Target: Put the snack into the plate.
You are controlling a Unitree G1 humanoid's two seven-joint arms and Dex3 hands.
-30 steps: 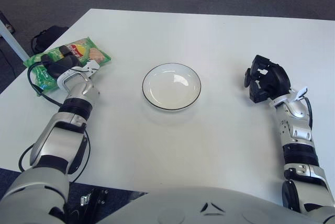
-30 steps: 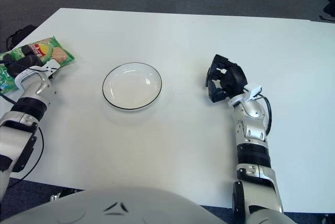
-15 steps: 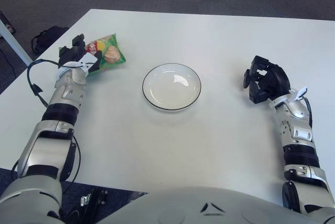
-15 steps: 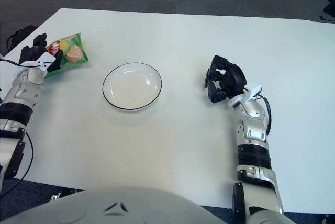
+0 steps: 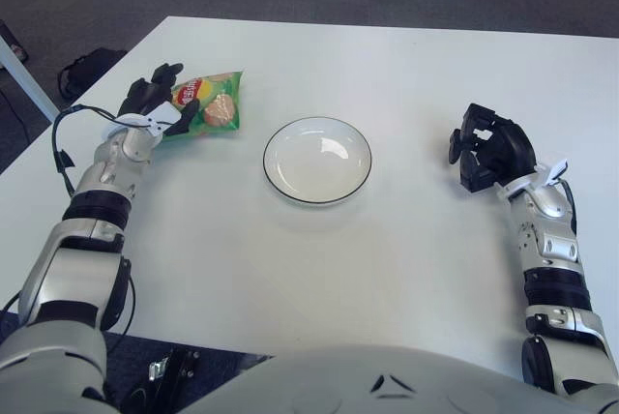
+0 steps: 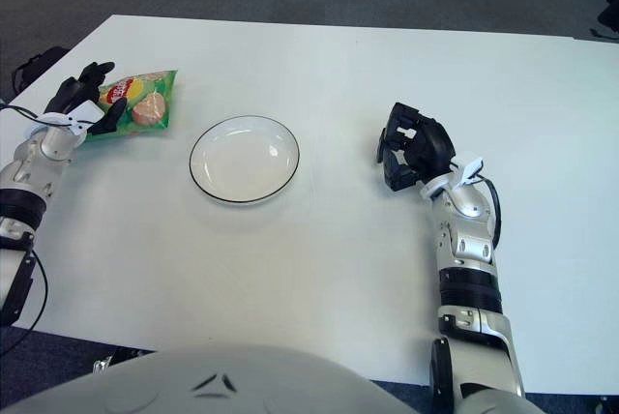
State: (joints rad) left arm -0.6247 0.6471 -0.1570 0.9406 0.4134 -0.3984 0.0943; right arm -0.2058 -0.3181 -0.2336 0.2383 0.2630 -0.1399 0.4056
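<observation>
A green snack bag (image 5: 211,109) lies with its left end against my open left hand (image 5: 155,106), on the white table (image 5: 387,269) at the left. The fingers are spread open at the bag's edge, thumb in front of it. The bag's free end points right, toward a white plate with a dark rim (image 5: 267,161) that stands empty at the table's middle, about a hand's width from the bag. My right hand (image 5: 491,151) hovers above the table at the right with its fingers curled and nothing in them.
The table's left edge runs close past my left arm. Beyond it, a dark bag (image 5: 85,68) lies on the floor beside a white table leg (image 5: 21,73). A black cable (image 5: 60,143) loops at my left wrist.
My left hand has slid the snack bag from the far left edge to the right, toward the plate. The right hand has stayed in place.
</observation>
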